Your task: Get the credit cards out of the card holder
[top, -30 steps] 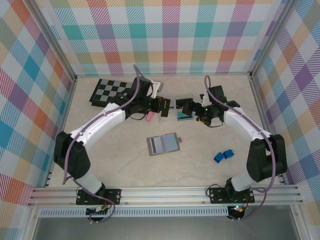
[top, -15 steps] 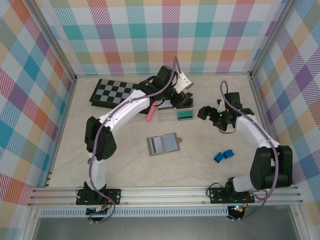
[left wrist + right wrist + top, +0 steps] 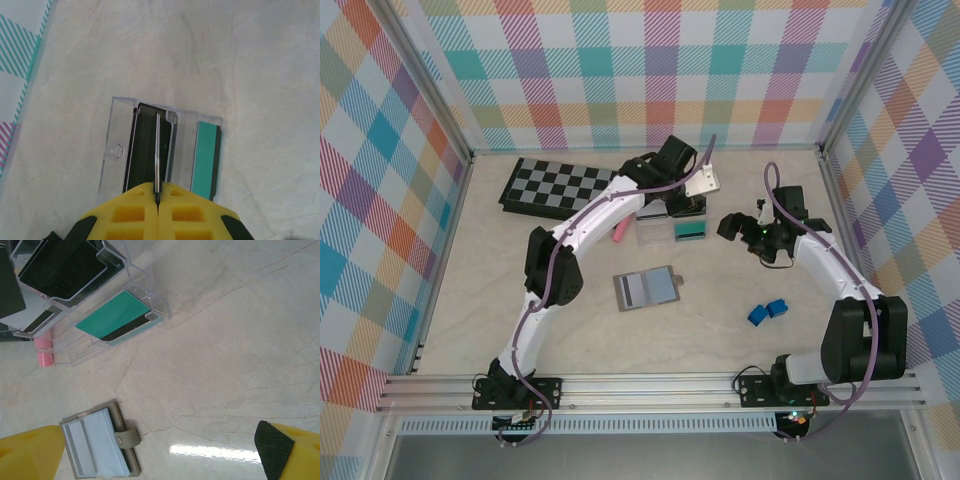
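Observation:
The grey-blue card holder (image 3: 647,288) lies open and flat mid-table, its tab (image 3: 127,437) pointing right. My left gripper (image 3: 682,203) hangs over the clear plastic box (image 3: 665,230), its yellow fingers (image 3: 130,215) shut on a thin dark credit card (image 3: 157,150) seen edge-on. Below that card a black card (image 3: 142,150) stands in the box's back right slot. The teal-green card (image 3: 691,231) (image 3: 205,155) (image 3: 115,315) rests in the front right slot. My right gripper (image 3: 740,226) (image 3: 160,455) is open and holds nothing, to the right of the box.
A checkerboard (image 3: 555,185) lies at the back left. A pink object (image 3: 619,225) rests against the box's left side. Two small blue pieces (image 3: 768,311) sit near the right arm. Checked walls close off the back and both sides.
The left arm swung from the box's left side to over its far right part, still shut on its card. The right gripper left the teal card in the box and drew back rightwards.

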